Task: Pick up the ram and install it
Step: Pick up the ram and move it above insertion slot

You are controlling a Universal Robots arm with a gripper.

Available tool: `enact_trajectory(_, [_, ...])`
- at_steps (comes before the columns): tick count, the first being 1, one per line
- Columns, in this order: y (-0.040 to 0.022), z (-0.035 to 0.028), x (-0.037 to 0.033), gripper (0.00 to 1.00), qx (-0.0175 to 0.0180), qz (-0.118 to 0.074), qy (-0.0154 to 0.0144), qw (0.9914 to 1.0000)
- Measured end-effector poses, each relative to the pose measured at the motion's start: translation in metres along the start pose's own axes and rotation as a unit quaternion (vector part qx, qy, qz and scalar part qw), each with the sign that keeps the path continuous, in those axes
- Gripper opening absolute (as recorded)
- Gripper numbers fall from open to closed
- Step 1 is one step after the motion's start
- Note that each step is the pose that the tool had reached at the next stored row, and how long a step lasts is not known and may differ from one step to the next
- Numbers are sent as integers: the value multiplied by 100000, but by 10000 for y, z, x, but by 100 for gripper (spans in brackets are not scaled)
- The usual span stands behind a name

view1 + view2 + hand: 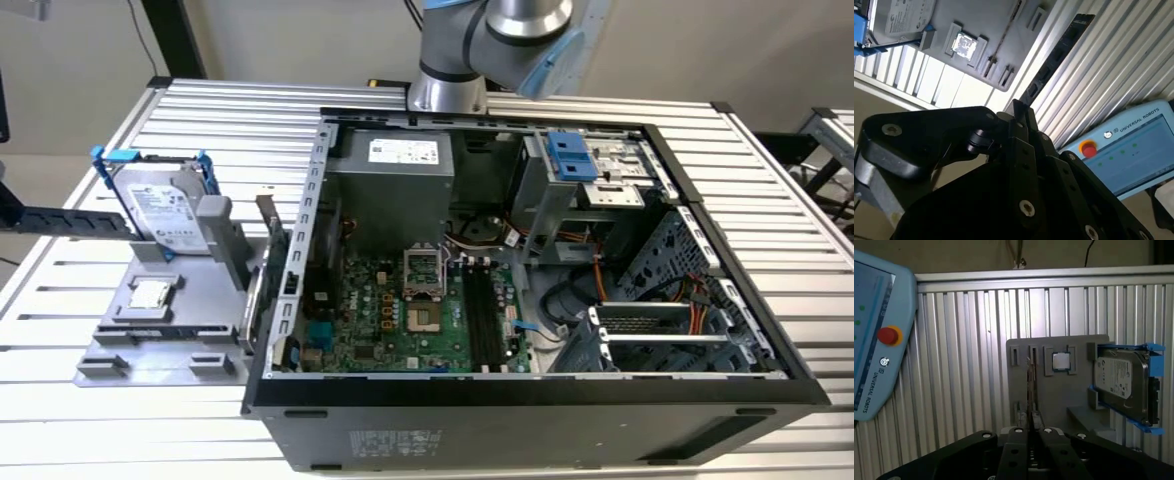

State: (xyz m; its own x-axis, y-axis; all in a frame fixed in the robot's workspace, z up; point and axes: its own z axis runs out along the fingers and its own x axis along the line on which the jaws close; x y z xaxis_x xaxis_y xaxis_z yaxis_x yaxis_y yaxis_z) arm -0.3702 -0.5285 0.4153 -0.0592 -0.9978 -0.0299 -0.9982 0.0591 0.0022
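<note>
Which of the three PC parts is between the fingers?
The ram, the long dark stick clamped in the shut fingers; hard drive and processor sit on the grey holder.

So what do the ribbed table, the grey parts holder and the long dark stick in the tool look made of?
The ribbed silver table: likely aluminium profile, brushed sheen, straight grooves. The flat grey parts holder: probably plastic, matte and uniform. The long dark blue-black ram stick, pinched in the black tool: seemingly circuit-board laminate, slightly glossy, with small chips.

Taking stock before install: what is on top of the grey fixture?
On the grey fixture: the hard drive, the processor chip and another ram stick. Its surface under the drive is covered.
</note>
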Motion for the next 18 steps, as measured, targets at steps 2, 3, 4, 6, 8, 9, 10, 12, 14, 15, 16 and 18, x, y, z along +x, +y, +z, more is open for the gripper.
enact_trajectory(2, [-1,-1,0,0,-16,-3,34,100000])
enact_trajectory(3, [-12,-3,-1,0,-29,-23,45,100000])
enact_trajectory(4, [-40,-3,-3,0,-23,-19,40,100000])
enact_trajectory(6, [-121,-1,-7,0,-20,-12,38,100000])
enact_trajectory(8, [-215,-1,-14,0,-19,-17,36,100000])
enact_trajectory(9, [-260,-1,-17,0,-20,-27,37,100000])
enact_trajectory(10, [-304,0,-19,0,-16,-34,34,100000])
enact_trajectory(12, [-395,0,-24,0,-17,-43,32,100000])
enact_trajectory(14, [-486,0,-30,0,-19,-44,35,100000])
enact_trajectory(15, [-532,0,-33,0,-17,-47,33,100000])
enact_trajectory(16, [-576,0,-35,0,-16,-47,33,100000])
enact_trajectory(18, [-666,0,-41,0,-20,-47,37,100000])
